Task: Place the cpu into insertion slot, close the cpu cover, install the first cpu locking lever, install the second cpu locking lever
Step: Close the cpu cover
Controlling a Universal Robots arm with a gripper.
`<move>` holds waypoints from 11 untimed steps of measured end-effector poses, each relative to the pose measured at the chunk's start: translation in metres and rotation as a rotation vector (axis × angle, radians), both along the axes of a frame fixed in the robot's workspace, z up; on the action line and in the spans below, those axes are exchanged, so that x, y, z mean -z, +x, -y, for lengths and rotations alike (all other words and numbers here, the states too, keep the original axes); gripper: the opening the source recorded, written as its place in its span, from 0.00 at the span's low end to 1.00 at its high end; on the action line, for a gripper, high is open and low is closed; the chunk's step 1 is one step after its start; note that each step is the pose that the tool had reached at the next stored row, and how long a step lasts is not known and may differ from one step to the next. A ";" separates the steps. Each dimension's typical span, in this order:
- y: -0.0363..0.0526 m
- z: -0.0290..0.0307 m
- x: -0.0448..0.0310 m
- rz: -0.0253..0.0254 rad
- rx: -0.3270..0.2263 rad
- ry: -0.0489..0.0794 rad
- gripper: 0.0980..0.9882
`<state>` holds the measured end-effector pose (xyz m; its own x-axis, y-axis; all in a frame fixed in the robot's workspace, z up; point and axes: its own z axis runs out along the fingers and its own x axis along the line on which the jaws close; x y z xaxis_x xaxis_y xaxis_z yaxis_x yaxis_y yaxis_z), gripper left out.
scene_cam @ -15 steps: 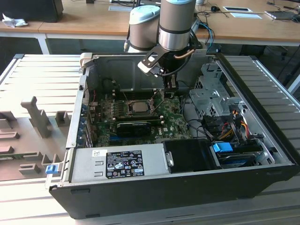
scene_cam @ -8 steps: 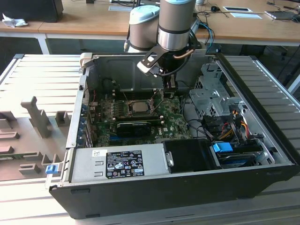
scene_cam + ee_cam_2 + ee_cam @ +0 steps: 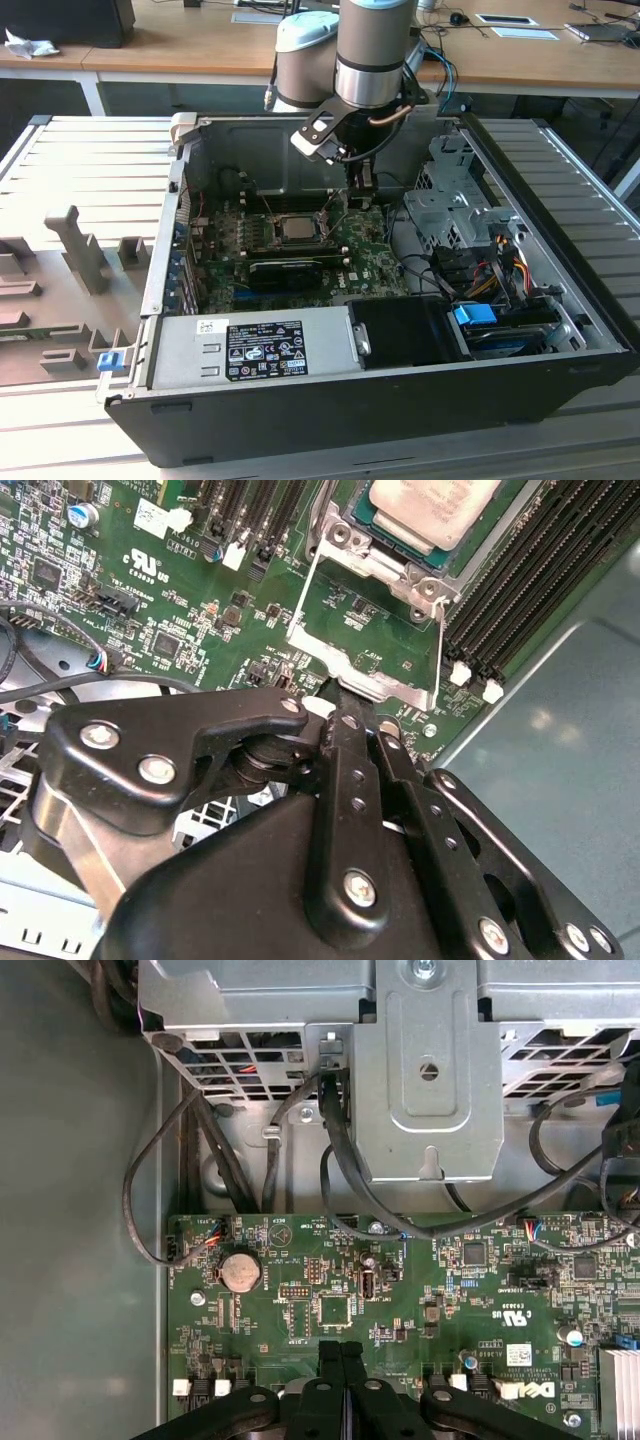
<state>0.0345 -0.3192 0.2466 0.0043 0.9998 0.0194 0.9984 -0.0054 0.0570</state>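
Note:
The cpu [image 3: 430, 508] lies in the insertion slot [image 3: 348, 538], its silver-grey top showing; in the exterior view the cpu [image 3: 295, 228] sits mid-board. The cpu cover [image 3: 362, 676] stands raised off the slot, a thin silvery frame with green board visible through its window. My gripper [image 3: 338, 692] is shut, its black fingers pressed together with the tips against the cover's free edge. I cannot tell whether they pinch it. In the exterior view the gripper [image 3: 362, 190] hangs just to the right of the cpu. The gripper [image 3: 340, 1348] also shows shut over the board.
An open black computer case [image 3: 560, 380] holds the motherboard. A long black card [image 3: 290, 270] lies in front of the slot, a power supply [image 3: 255, 350] nearer still. A metal drive cage [image 3: 450, 200] and cables [image 3: 480, 280] crowd the exterior view's right. Memory slots [image 3: 520, 590] flank the cpu.

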 end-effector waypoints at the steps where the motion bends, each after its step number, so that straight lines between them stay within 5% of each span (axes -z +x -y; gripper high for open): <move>1: -0.0001 0.0000 0.0000 0.0000 0.000 0.000 0.01; 11: -0.0019 0.0000 0.0000 0.0000 0.000 0.000 0.01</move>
<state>0.0326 -0.3193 0.2466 0.0043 0.9998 0.0194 0.9984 -0.0054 0.0570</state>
